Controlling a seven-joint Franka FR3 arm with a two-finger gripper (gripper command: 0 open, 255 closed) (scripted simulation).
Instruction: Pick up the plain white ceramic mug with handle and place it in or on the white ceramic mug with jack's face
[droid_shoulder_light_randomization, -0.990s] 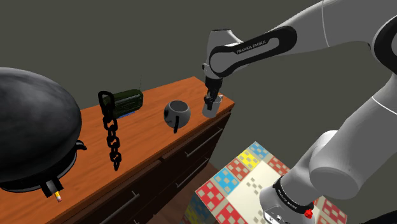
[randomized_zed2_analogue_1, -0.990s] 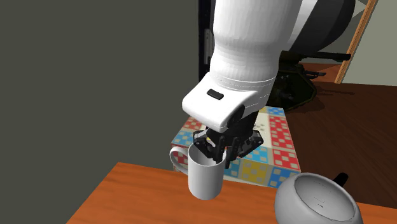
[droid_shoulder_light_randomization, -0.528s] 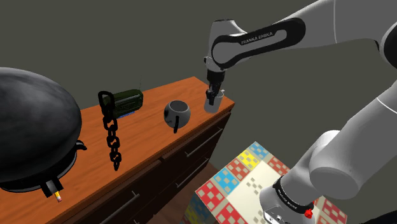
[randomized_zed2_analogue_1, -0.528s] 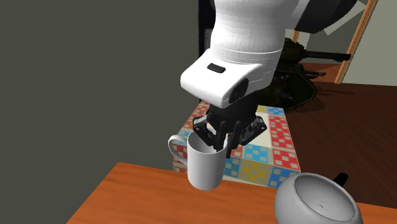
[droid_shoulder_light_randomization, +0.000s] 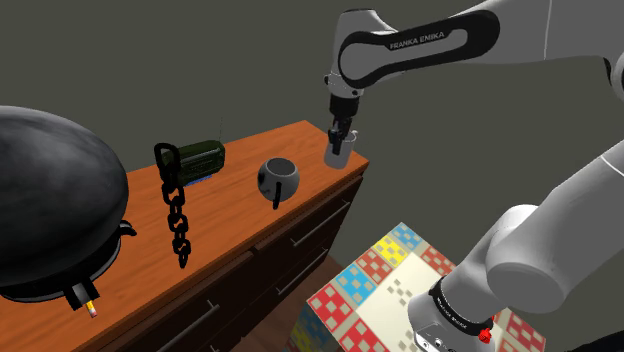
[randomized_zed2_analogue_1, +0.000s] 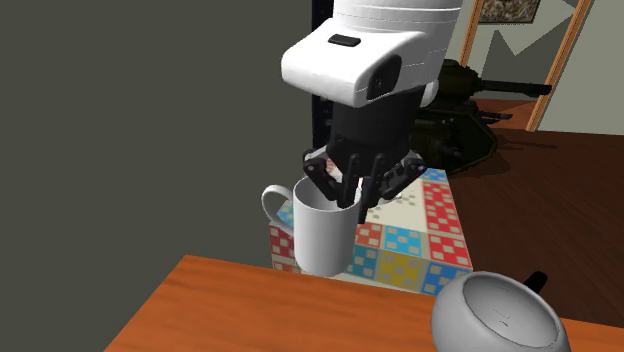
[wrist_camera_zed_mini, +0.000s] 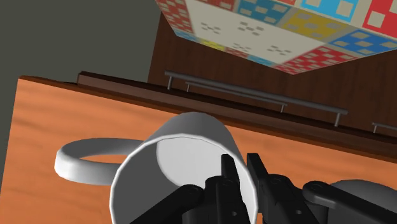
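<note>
Over the last second the arm has lifted, and the plain white mug has come up with it: in the shoulder view it now hangs clear above the far right corner of the wooden dresser top, right of centre in the frame. The gripper is clamped narrow on the mug's rim wall, one finger inside and one outside, as the wrist view confirms. The handle sticks out to the left in the second exterior view. The round mug that should receive it sits on the dresser just left of and below the held one, its opening upward. The carry should probably be short and level, keeping the pinch steady so the mug does not swing. Centre it over that opening before lowering, since the round rim looks barely wider than the mug's base.
</note>
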